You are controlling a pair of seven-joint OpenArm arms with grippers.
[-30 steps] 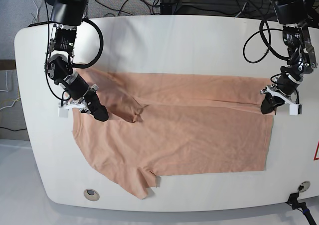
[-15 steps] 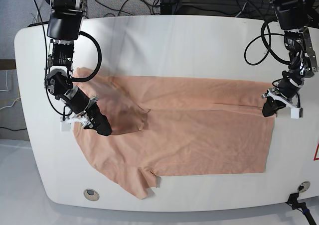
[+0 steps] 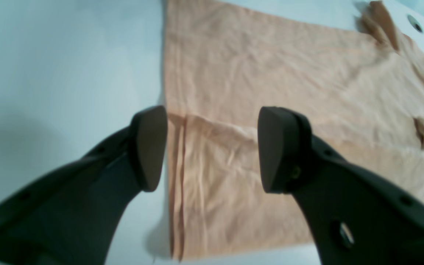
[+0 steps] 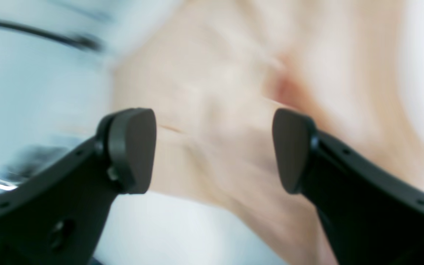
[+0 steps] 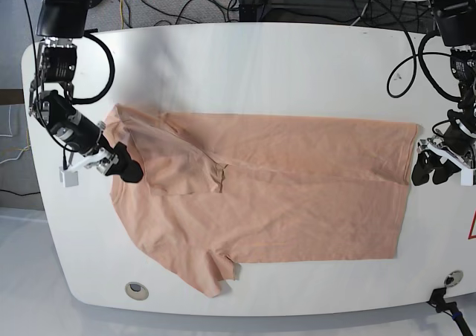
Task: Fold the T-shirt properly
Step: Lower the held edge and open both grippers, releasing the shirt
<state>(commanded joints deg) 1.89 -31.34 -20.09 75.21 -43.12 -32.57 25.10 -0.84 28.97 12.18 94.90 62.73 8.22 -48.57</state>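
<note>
T-shirt [image 5: 297, 217] in the base view: peach-pink, spread across the white table [image 5: 297, 68], its upper part folded over so that a long edge crosses the middle, with a flap turned over on the side by the right gripper [image 5: 126, 174]. A crumpled corner pokes out at its lower edge. The right gripper sits over the T-shirt's side, covering a bit of the cloth there; the left gripper [image 5: 428, 174] is just beside the opposite side edge. Dark cables [image 5: 297, 13] run beyond the T-shirt, past the table's far rim. On the table, a round metal fitting [image 5: 137, 291] lies near the T-shirt's lower corner, and a second fitting [image 5: 454, 279] with a black bracket [image 5: 448, 310] is farther off, on the left gripper's side.

In the left wrist view, the left gripper's fingers [image 3: 285, 147] are spread, released, with the T-shirt's folded edge showing between them and nothing pinched.

In the right wrist view, everything is blurred; the right gripper's fingers [image 4: 293, 147] are also parted, holding nothing, with the T-shirt's cloth visible between and beyond them.
</note>
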